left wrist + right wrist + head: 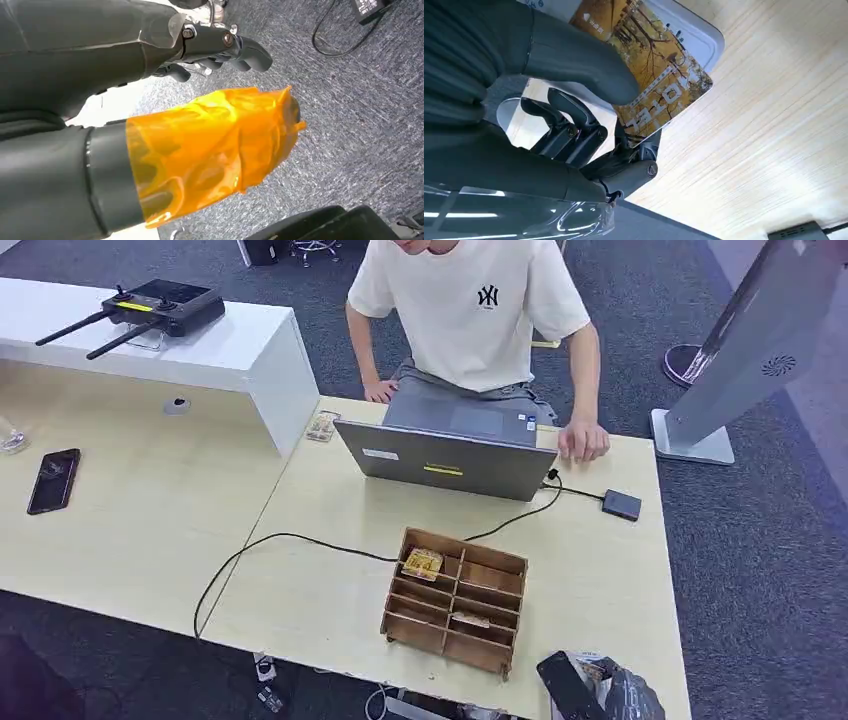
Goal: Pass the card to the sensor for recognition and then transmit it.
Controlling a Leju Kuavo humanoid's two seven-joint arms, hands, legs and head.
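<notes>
My right hand [589, 130] pinches the card [659, 85] between thumb and fingers, over the white sensor [704, 37] lying on the bench [784, 130]. My left hand [215, 45] hangs over carpet [360, 115], fingers curled on nothing.

Divided box [455, 600] near front edge of table [320, 590], card [422, 563] in its rear left compartment. Laptop [450, 455] behind box, person [470, 310] behind laptop. Small box [621, 504] right of laptop. Phone [54, 480] far left, remote controller on raised shelf [240, 350] behind.
</notes>
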